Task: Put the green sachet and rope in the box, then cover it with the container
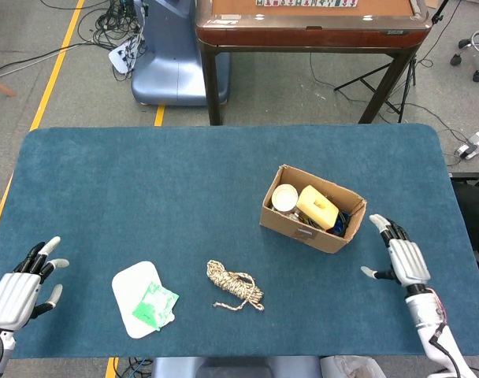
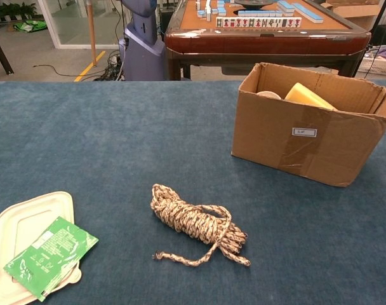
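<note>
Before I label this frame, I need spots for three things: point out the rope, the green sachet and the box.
rope (image 2: 196, 221), chest view, middle of the coil.
green sachet (image 2: 50, 255), chest view, centre of its printed face.
box (image 2: 304, 149), chest view, its near cardboard wall.

Evenly and brightly lit from overhead, soft faint shadows, no glare; sharp throughout both views, with slight wide-angle bending at edges
</note>
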`<move>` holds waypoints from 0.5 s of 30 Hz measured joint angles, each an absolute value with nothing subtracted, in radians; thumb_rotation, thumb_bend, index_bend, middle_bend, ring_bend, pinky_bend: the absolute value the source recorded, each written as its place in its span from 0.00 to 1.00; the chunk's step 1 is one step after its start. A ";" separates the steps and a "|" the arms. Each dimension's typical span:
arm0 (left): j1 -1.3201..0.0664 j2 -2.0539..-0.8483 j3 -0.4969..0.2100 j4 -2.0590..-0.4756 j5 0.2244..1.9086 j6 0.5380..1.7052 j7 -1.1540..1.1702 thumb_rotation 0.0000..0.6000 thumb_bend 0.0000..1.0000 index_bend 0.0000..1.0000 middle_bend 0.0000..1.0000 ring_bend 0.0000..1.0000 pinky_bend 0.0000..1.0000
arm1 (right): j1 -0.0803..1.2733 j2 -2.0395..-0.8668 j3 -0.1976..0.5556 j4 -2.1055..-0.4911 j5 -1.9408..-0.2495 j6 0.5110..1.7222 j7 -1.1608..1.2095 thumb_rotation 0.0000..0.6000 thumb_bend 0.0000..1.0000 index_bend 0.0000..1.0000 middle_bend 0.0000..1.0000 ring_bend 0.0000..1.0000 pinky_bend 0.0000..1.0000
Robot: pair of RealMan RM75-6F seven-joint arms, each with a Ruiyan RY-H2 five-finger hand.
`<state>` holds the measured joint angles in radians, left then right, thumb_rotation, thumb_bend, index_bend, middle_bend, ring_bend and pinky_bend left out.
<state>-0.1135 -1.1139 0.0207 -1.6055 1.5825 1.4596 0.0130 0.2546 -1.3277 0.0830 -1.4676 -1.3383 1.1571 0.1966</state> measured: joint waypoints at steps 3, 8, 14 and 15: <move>-0.113 -1.113 0.021 -1.608 1.582 1.460 0.015 1.00 0.41 0.32 0.07 0.01 0.28 | 0.272 -1.341 0.078 -1.444 -1.340 1.111 0.237 1.00 0.00 0.00 0.00 0.00 0.06; -0.110 -1.111 0.021 -1.610 1.580 1.461 0.015 1.00 0.41 0.32 0.07 0.01 0.28 | 0.305 -1.378 0.081 -1.407 -1.350 1.075 0.273 1.00 0.00 0.00 0.00 0.00 0.05; -0.108 -1.109 0.023 -1.612 1.580 1.462 0.014 1.00 0.41 0.32 0.07 0.01 0.28 | 0.338 -1.416 0.107 -1.391 -1.358 1.070 0.268 1.00 0.00 0.00 0.00 0.00 0.05; -0.107 -1.109 0.023 -1.612 1.580 1.463 0.014 1.00 0.41 0.32 0.07 0.01 0.28 | 0.345 -1.422 0.113 -1.390 -1.358 1.069 0.266 1.00 0.00 0.00 0.00 0.00 0.05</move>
<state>-0.1072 -1.1091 0.0229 -1.6118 1.5802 1.4628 0.0139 0.3449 -1.4222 0.1134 -1.3895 -1.3579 1.0692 0.2664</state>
